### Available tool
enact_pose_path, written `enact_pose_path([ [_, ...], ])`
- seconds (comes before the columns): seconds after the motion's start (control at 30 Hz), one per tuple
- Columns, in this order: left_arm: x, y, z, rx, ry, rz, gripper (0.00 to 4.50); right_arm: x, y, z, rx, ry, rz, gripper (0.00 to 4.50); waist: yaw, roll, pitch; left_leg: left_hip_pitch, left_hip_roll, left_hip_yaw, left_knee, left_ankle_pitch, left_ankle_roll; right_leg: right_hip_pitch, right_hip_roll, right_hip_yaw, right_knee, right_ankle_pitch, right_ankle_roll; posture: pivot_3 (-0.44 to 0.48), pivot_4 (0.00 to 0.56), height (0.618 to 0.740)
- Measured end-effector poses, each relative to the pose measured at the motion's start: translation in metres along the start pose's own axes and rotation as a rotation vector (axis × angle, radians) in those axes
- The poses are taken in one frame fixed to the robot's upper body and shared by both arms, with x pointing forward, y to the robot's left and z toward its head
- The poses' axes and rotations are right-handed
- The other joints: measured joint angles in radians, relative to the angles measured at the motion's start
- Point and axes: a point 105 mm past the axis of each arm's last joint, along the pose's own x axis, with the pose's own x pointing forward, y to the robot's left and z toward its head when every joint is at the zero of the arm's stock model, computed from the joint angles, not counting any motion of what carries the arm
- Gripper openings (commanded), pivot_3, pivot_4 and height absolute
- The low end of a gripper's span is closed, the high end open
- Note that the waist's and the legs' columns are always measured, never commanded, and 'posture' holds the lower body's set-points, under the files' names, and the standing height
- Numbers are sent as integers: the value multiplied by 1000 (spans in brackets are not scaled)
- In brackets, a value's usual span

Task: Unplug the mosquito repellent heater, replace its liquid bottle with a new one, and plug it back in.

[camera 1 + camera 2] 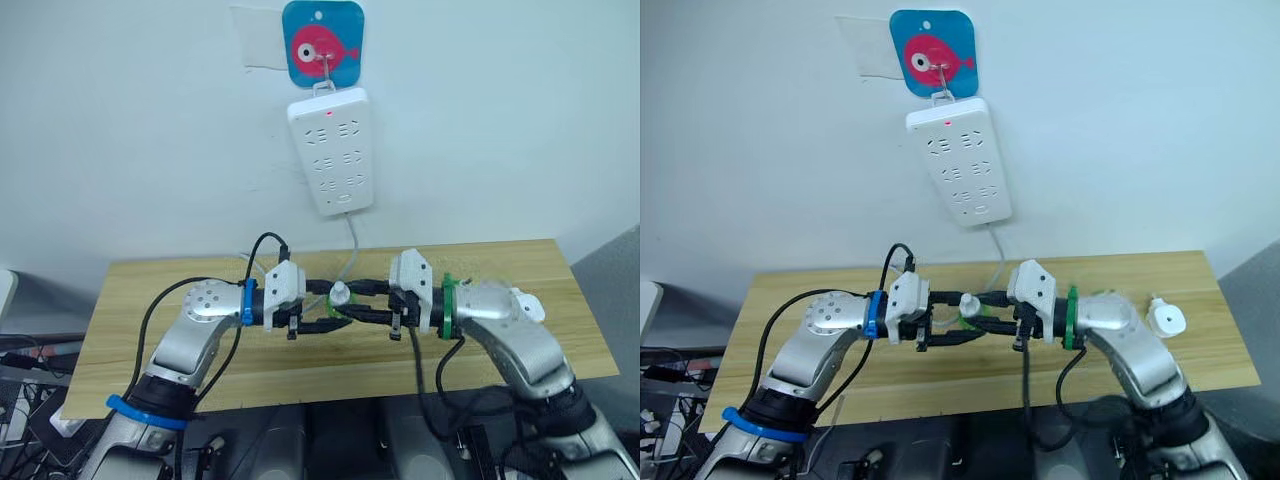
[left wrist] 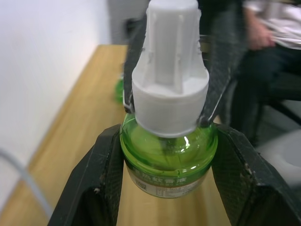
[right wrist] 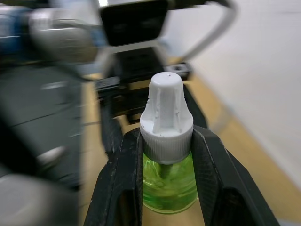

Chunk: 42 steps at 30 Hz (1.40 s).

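The 2 grippers meet over the middle of the wooden worktop (image 1: pixel 180 290), and between them stands 1 green liquid bottle (image 2: pixel 169 162) with a white cap (image 2: pixel 169 89). The bottle is upright, its long axis vertical, cap on top. The left gripper (image 1: pixel 318 312) comes to it from the robot's left and its fingers (image 2: pixel 101 183) are clenched on the green glass body, 1 finger on each side, below the cap. The right gripper (image 1: pixel 372 312) comes from the opposite side, and its fingers (image 3: pixel 124 188) press on the lower ring of the cap and the shoulder of the bottle. So both arms are equally near, and the cap lies just above and between the right fingers. I judge that the next move is to hand the bottle over to the left: the left holds the body steady while the right opens and lets go.

The bottle is well filled with clear green liquid.

The mosquito repellent heater (image 1: pixel 1165 319) lies on the worktop at the robot's right, well apart from both grippers and beyond the right arm. It is already unplugged. I cannot tell if it has a bottle in it. The power strip (image 1: pixel 331 150) hangs on the wall above, its sockets free and a red light on.
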Motion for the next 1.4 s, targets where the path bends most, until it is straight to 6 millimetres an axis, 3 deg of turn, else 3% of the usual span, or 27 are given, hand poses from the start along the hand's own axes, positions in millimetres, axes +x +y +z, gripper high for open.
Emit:
enact_pose_path([
  [0.23, 3, -20, 4, 20, 2, -145, 2272, 5, 5, -1, -54, 5, 365, 1051, 2, 0, 0, 0, -1, -1, 1, 0, 0, 0, 0, -1, 0, 0, 0, -8, 295, 740],
  [0.47, 15, -18, 6, 46, 0, -177, 2272, 3, 3, 7, -69, -23, 362, 3426, 18, 0, 0, 0, -1, -1, 1, 0, 0, 0, -1, 0, 0, 0, 0, -31, 291, 740],
  [0.57, 14, -13, -1, 37, 15, -138, 2272, -20, -2, 3, -71, 8, 259, 4395, 25, 0, 0, 0, -1, -1, 1, 0, 0, 0, -1, 0, 0, 0, 0, -38, 290, 740],
  [0.7, 15, -3, -4, 20, 10, -67, 2272, -40, -1, -2, -47, 25, 89, 4457, 28, 0, 0, 0, -1, -1, 1, 0, 0, 0, -2, 0, 0, 0, 0, -58, 296, 740],
  [0.8, 12, 6, -4, 19, 12, -3, 2272, -42, 4, -2, -48, 19, -52, 4457, 27, 0, 0, 0, -1, -1, 0, 0, 0, 0, -1, 0, 0, 0, 0, -61, 286, 740],
  [1.0, 12, 15, -5, 10, 14, 83, 2272, -22, 8, 10, -63, -20, -280, 4457, 18, 0, 0, 0, 0, -1, 0, 0, 0, 0, -1, 0, 1, 0, 0, -72, 278, 740],
  [1.2, 12, 17, -7, -7, 20, 109, 2272, 2, -5, 13, -72, -38, -457, 4457, 21, 0, 0, 0, -1, -1, 0, 0, 0, -1, -1, 0, 0, 0, 0, -73, 273, 740],
  [1.4, 12, 17, -6, -5, 18, 108, 2272, 0, -13, 2, -77, 19, -523, 4457, 23, 0, 0, 0, -1, -1, 0, 0, 0, 0, -1, 0, 0, 0, 0, -74, 263, 740],
])
